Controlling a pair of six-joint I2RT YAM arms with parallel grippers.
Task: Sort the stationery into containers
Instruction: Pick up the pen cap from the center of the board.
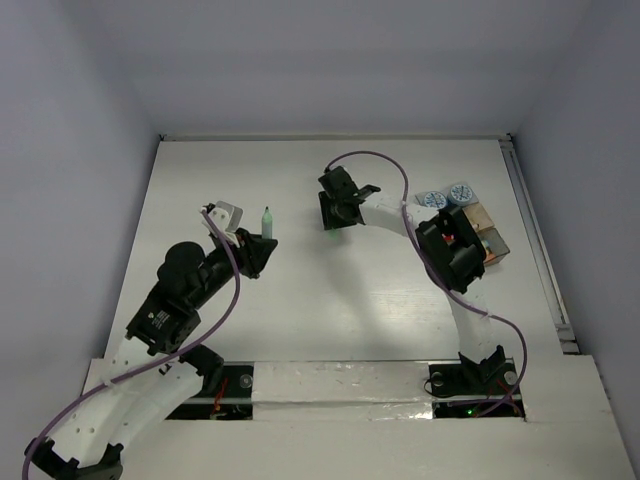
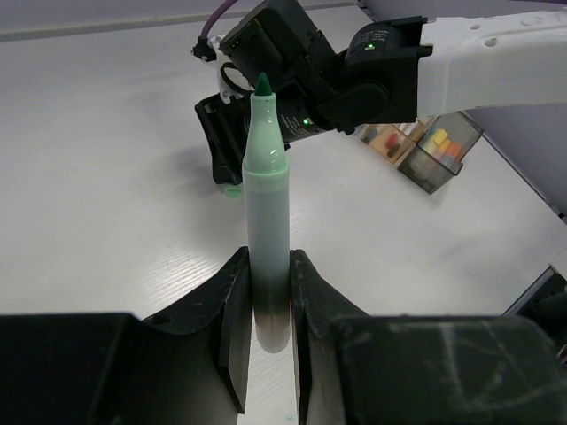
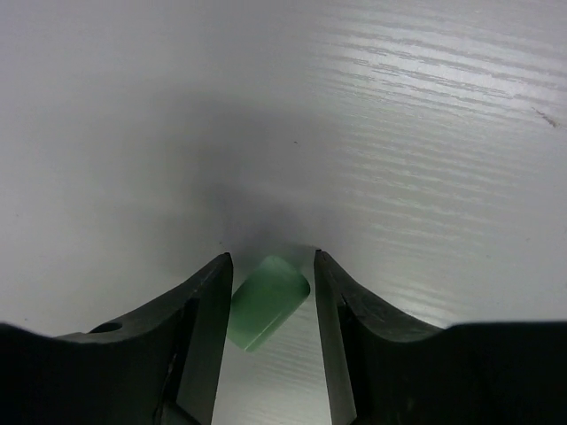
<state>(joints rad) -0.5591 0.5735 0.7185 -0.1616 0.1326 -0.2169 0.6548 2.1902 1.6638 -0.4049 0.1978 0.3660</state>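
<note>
left gripper [image 2: 267, 261] is nearest the lens, clamped tight on the lower barrel of a pale green plastic marker pen [image 2: 266, 177]. pen stands upright, dark green nib bare and pointing up. a short green plastic cap [image 3: 266, 303] lies on the white table [image 3: 399, 133] near the middle-back. right gripper [image 3: 270, 261] is down over it, jaws apart and straddling it, not pinching as far as i can see. step in hand looks like picking the cap up, likely to recap the pen before it goes in a tray. to do it well: cap lies skewed to the jaws, so twist the wrist a touch or centre it first, else closing may spin or squirt it out. get the fingertips right down to the table, close slowly across the round body, leave the open end clear; can't tell which end that is. left arm reaches forward left of centre, wrist cocked so the pen is vertical, near the right gripper. right arm stretches from its base up and leftwards, wrist pitched down at the surface. shallow clear and tan rectangular trays [image 1: 492, 243] sit at the right beside that arm's elbow, round blue-and-white pots [image 1: 445, 197] just behind them. pen and cap are both well apart from the trays.
</note>
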